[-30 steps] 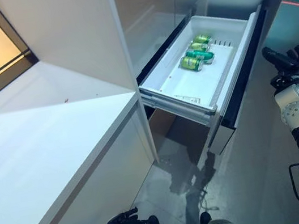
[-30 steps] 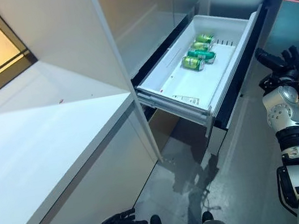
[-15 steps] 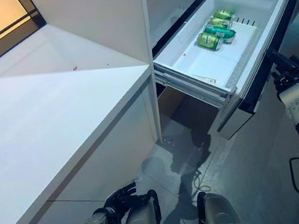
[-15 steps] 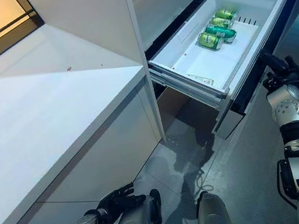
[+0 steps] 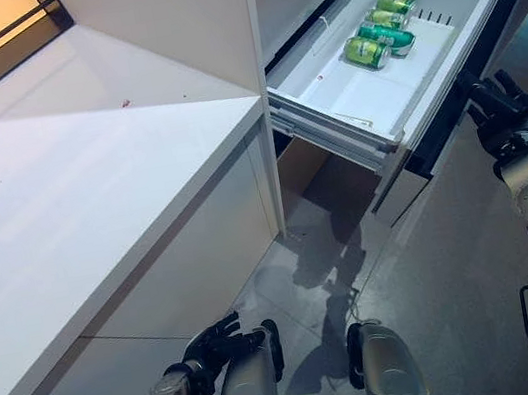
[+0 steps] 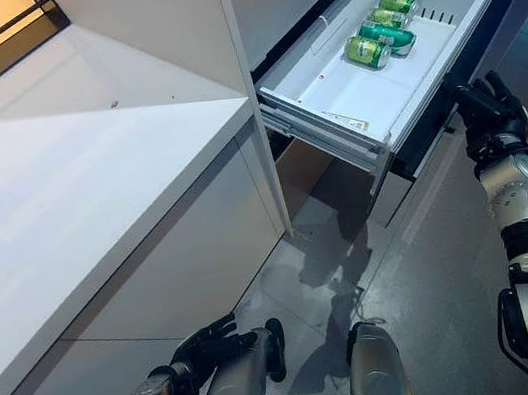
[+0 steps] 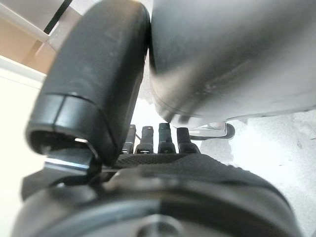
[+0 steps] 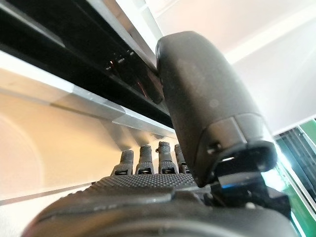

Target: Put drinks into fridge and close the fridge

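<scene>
The white fridge drawer (image 5: 354,101) stands pulled out, with green cans (image 5: 374,35) lying side by side near its far end. My right hand (image 5: 498,106) is at the drawer's dark front panel (image 5: 454,120), fingers straight and spread against it. In the right wrist view the hand (image 8: 148,190) shows straight fingers reaching to the dark panel (image 8: 74,47). My left hand (image 5: 214,344) hangs low by my side, fingers relaxed and empty; it also shows in the left wrist view (image 7: 163,197).
A long white counter (image 5: 70,189) runs along the left, ending at a tall white cabinet side (image 5: 174,20) next to the fridge. Grey floor (image 5: 438,270) lies below and to the right of the drawer.
The camera has swung left and down. My right hand has moved from clear of the drawer's right side to its dark front panel. The cans have not moved in the drawer.
</scene>
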You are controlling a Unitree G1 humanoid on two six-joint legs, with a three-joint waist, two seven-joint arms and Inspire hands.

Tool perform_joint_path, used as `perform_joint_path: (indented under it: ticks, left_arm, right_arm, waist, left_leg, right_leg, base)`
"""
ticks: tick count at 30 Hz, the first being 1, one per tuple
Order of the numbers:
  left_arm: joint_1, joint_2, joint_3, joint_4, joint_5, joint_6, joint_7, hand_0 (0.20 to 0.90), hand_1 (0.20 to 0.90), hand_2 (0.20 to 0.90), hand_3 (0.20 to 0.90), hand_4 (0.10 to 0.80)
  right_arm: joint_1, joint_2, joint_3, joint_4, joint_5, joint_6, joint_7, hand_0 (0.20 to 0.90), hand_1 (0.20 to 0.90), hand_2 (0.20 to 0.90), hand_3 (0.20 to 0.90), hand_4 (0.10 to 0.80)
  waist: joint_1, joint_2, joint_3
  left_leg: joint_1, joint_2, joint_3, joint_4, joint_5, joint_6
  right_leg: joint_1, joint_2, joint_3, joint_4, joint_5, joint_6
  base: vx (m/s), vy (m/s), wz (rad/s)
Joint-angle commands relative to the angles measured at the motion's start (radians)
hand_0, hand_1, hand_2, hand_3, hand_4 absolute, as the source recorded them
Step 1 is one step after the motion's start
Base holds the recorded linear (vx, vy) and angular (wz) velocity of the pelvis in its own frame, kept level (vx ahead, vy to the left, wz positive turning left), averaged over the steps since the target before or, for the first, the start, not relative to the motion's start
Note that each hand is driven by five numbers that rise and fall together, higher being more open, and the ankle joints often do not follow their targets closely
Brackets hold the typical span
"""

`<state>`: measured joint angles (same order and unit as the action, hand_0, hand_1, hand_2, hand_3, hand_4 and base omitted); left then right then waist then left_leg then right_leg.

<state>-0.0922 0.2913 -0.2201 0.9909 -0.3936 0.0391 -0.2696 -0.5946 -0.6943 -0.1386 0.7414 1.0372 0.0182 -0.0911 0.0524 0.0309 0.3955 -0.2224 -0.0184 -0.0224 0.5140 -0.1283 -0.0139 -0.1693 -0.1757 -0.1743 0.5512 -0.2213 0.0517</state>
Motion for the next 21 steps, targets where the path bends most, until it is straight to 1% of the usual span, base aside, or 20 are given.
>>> perform_joint_path:
  ticks: [1, 6, 13, 21]
  left_arm:
    - [0.143, 0.048, -0.051, -0.035, 0.044, 0.008, 0.006, 0.900, 0.900, 0.900, 0.900, 0.800]
    - [0.161, 0.056, -0.044, -0.020, 0.052, -0.006, -0.004, 0.900, 0.900, 0.900, 0.900, 0.800]
    - [0.177, 0.059, -0.019, 0.010, 0.066, -0.012, 0.003, 0.900, 0.900, 0.900, 0.900, 0.800]
    - [0.189, 0.064, -0.001, 0.010, 0.098, -0.001, -0.009, 0.900, 0.900, 0.900, 0.900, 0.800]
  right_arm:
    - [-0.105, 0.008, 0.107, -0.218, 0.002, -0.041, 0.232, 0.900, 0.900, 0.900, 0.900, 0.800]
    - [-0.139, 0.012, 0.133, -0.205, -0.023, -0.050, 0.230, 0.900, 0.900, 0.900, 0.900, 0.800]
    - [-0.157, 0.042, 0.154, -0.194, -0.051, -0.055, 0.215, 0.900, 0.900, 0.900, 0.900, 0.800]
    - [-0.156, 0.063, 0.168, -0.199, -0.104, -0.070, 0.173, 0.900, 0.900, 0.900, 0.900, 0.800]
  waist:
    - [0.097, -0.014, -0.033]
    - [0.129, -0.007, -0.044]
    - [0.159, 0.000, -0.064]
    - [0.173, -0.001, -0.077]
  left_leg:
    - [0.071, -0.087, -0.001, -0.055, -0.099, 0.099]
    - [0.086, -0.098, -0.038, -0.093, -0.077, 0.094]
    - [0.108, -0.112, -0.070, -0.134, -0.060, 0.092]
    - [0.127, -0.115, -0.076, -0.150, -0.061, 0.093]
  right_leg:
    - [0.047, 0.052, -0.065, 0.031, -0.042, -0.089]
    - [0.069, 0.040, -0.085, 0.020, -0.045, -0.083]
    - [0.103, 0.023, -0.116, 0.001, -0.050, -0.073]
    - [0.128, 0.013, -0.131, -0.023, -0.044, -0.061]
  base:
    - [0.055, 0.016, 0.16]
    - [0.086, 0.040, 0.27]
    - [0.088, 0.055, 0.28]
    - [0.051, 0.028, 0.12]
